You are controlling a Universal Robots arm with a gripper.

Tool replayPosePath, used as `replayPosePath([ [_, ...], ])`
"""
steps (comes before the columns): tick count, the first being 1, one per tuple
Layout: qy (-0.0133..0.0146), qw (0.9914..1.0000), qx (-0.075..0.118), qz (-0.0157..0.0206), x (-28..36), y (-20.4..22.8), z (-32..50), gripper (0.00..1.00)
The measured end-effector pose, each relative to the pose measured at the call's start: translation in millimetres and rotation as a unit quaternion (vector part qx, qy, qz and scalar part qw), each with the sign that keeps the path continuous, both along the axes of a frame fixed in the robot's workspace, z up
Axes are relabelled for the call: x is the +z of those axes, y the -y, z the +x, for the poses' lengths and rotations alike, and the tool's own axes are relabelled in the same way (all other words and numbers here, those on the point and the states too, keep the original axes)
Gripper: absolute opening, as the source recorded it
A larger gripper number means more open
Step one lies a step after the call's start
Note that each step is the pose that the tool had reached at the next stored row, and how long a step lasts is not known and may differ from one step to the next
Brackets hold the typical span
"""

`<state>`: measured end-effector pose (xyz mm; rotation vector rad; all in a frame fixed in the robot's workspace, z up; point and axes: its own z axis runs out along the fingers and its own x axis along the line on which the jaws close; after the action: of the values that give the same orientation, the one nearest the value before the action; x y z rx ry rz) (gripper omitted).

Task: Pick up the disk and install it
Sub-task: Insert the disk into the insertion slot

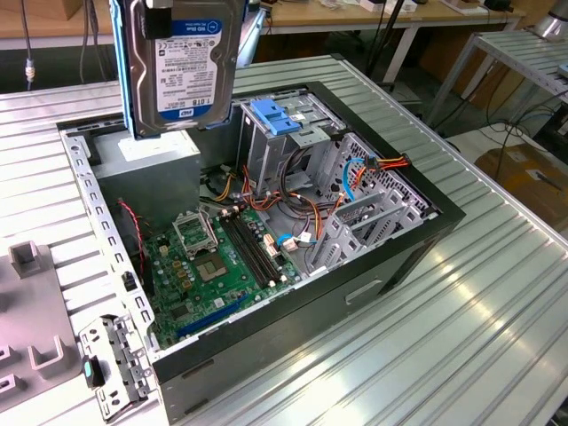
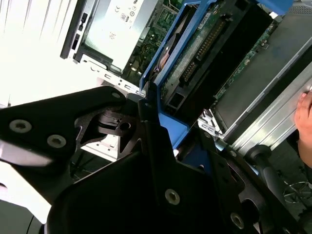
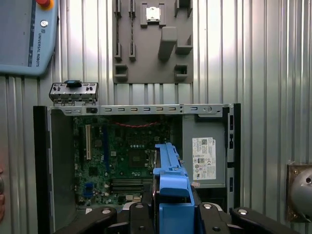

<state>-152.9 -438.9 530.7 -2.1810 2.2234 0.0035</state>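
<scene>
A: Obs., exterior view, starting from its left. Grey fixture plate (image 1: 27, 275) lies on the ribbed metal table (image 1: 461, 319). A metal bracket (image 1: 111, 364) sits just beside the near corner of the open computer case (image 1: 266, 351)

B: Where is the disk?

A: The disk (image 1: 182, 67) is off the table, held upright in the air over the power supply (image 1: 146, 155) at the case's back corner. Its label faces the camera, with a blue rail down the edge on the exterior view's left

B: Gripper state?

A: The gripper (image 3: 170, 214) is clamped on the disk. In the first wrist view black fingers (image 3: 139, 214) flank the blue carrier, touching it. The second wrist view shows the disk's circuit-board side

B: And further right in the case?

A: Motherboard (image 1: 213, 257) flat on the case floor. Then the drive cage (image 1: 293, 146) with the wide blue latch piece (image 1: 275, 115) on top. Then a thin blue cable (image 1: 353, 177) and orange-red wiring (image 1: 386, 162) near the far wall

B: Anything else?

A: Teach pendant (image 3: 24, 34) on the table in the first wrist view. A person's hand (image 2: 304, 114) at the second wrist view's edge, apart from the disk
</scene>
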Motion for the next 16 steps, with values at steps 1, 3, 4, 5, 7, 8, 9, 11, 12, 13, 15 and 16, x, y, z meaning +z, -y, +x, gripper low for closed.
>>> replayPosePath([
  [1, 0.0000, 1.00000, 0.000, 0.0000, 0.1, 3.4, 0.0, 0.36],
  [3, -0.0001, 1.00000, 0.000, -0.0001, 0.1, 6.8, 0.4, 0.36],
  [4, 0.0000, 1.00000, 0.000, 0.0000, 0.1, 8.2, 1.4, 0.36],
  [5, 0.0000, 1.00000, 0.000, 0.0000, 0.0, 8.8, 2.7, 0.36],
  [7, -0.0001, 1.00000, 0.000, -0.0001, 0.1, 9.5, 6.1, 0.36],
  [8, -0.0001, 1.00000, 0.000, -0.0001, 0.1, 9.7, 8.2, 0.36],
  [9, -0.0001, 1.00000, 0.000, -0.0001, 0.1, 9.8, 10.0, 0.36],
  [11, -0.0001, 1.00000, 0.000, -0.0001, 0.1, 9.9, 15.1, 0.36],
  [12, -0.0001, 1.00000, 0.000, -0.0001, 0.1, 10.0, 16.9, 0.36],
  [13, -0.0001, 1.00000, 0.000, -0.0001, 0.1, 10.3, 18.9, 0.36],
  [15, -0.0001, 1.00000, 0.000, -0.0002, 0.1, 11.9, 19.6, 0.36],
  [16, -0.0001, 1.00000, 0.000, -0.0003, 0.1, 13.2, 19.6, 0.36],
])
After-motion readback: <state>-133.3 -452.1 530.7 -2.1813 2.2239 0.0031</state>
